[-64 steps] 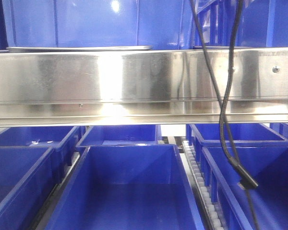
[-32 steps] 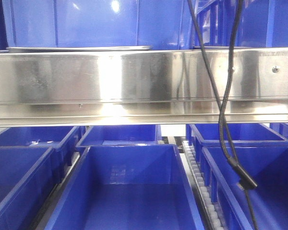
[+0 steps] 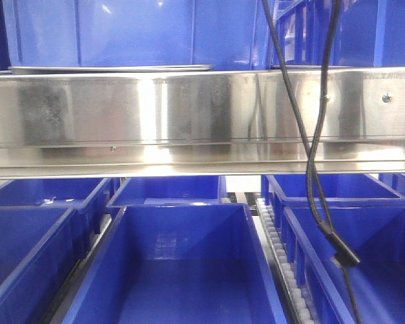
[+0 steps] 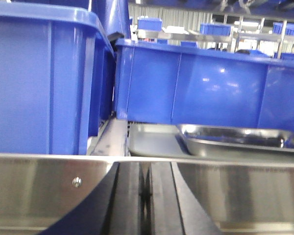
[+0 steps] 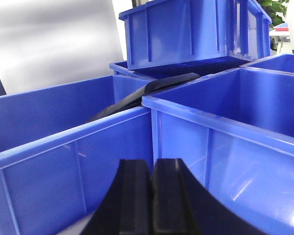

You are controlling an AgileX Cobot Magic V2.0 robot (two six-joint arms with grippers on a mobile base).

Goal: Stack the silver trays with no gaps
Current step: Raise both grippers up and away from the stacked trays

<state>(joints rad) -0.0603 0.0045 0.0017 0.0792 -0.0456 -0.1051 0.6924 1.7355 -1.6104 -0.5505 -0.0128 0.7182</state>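
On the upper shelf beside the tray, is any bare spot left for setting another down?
Yes: a flat grey patch lies between the silver tray, the back bin and the rail. Left of it the big bin crowds the shelf.

Bright, even indoor light in all views. Front view: broad white glare on the long polished steel rail (image 3: 155, 115), dark smudgy reflections beside it; small highlights on the blue plastic bins (image 3: 182, 263). Left wrist view soft, slightly blurred; the shallow shiny steel tray (image 4: 235, 139) glints. Right wrist view: blown-out white patch top left, near black fingers (image 5: 134, 200) out of focus.
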